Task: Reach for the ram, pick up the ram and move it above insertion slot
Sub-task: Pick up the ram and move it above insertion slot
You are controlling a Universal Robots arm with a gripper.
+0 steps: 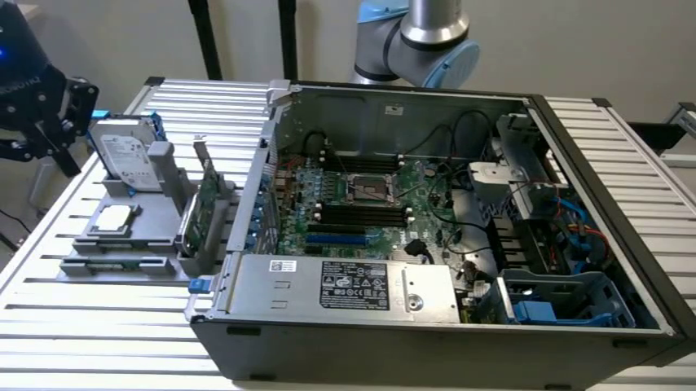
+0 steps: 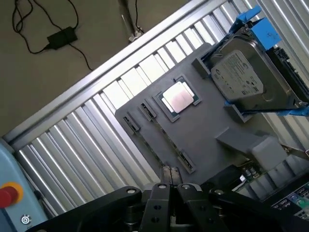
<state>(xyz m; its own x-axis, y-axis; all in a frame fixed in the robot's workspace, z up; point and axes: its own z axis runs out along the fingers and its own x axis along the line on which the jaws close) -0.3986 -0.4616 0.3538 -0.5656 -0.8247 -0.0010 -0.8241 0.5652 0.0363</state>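
The white label on the hard drive [image 2: 241, 77] carries print I cannot read, and the sticker on the silver power supply [image 1: 337, 285] inside the computer case [image 1: 435, 358] shows logos and lines that are just as illegible to me. On the slatted tabletop [image 2: 72, 145] I count one open computer case and one grey holder [image 2: 207, 125]. The holder carries one hard drive standing in a blue caddy, one square silver processor [image 2: 177, 96] lying flat, and one wide green expansion card [image 1: 196, 216] standing on edge beside the case. The ram [image 2: 166, 137] I take to be the thin strip sitting edge-up in the holder's long slot between two end clips, just beside the processor. It is too thin for me to make out its chips. My pincer [image 2: 170, 176] hangs over the holder's edge with its two fingertips [image 2: 164, 175] drawn together, and nothing is gripped between them. Of everything on the holder, the near end of the ram's slot is closest to it. On the floor past the tabletop lies one black power adapter [image 2: 60, 36] with its cable.
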